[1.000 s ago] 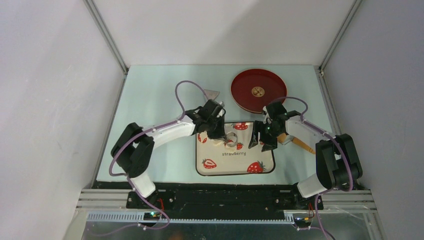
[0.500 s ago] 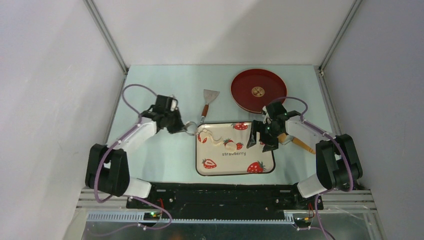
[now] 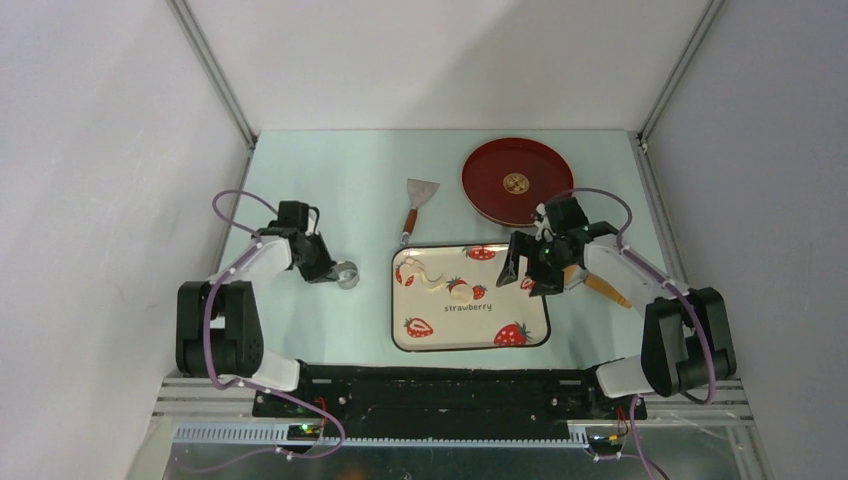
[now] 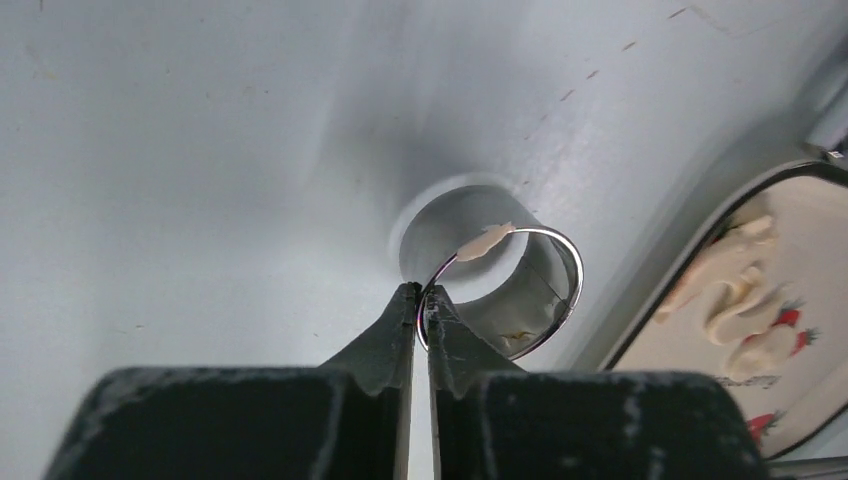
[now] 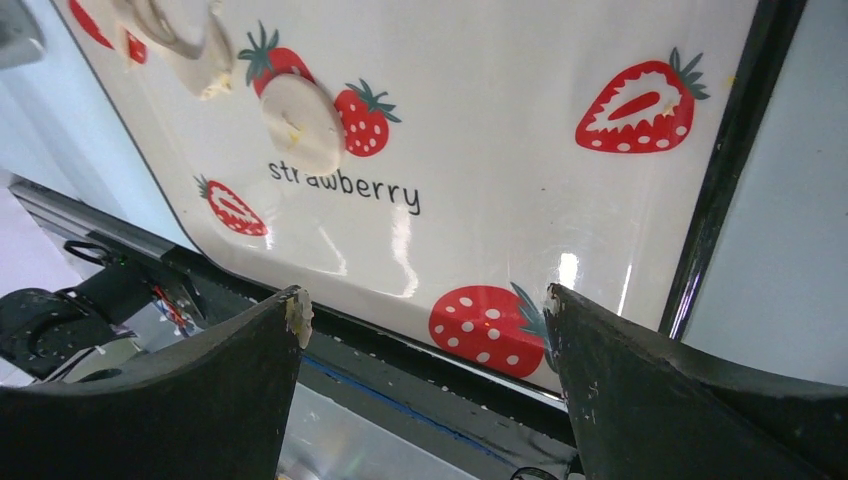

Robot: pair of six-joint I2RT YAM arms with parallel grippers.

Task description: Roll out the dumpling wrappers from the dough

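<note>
Left tool (image 4: 421, 298) is clenched on the thin wall of the shiny metal cutter ring (image 4: 545, 300), both fingers pinching the part of the rim nearest them. The ring sits low over the table (image 4: 200, 150) just ahead of the fingertips; whether it touches the surface I cannot tell. A small scrap of dough (image 4: 486, 241) clings to the ring's upper edge, just beyond the grip. Right tool (image 5: 425, 305) is spread wide and grasps nothing, hanging above the strawberry tray (image 5: 480, 120) near its right edge; a pale crumb (image 5: 298, 310) sticks to one fingertip. Ahead of it, toward the other arm, a round dumpling wrapper (image 5: 303, 122) lies flat on the tray, with an irregular dough strip (image 5: 180, 40) just past it.
</note>
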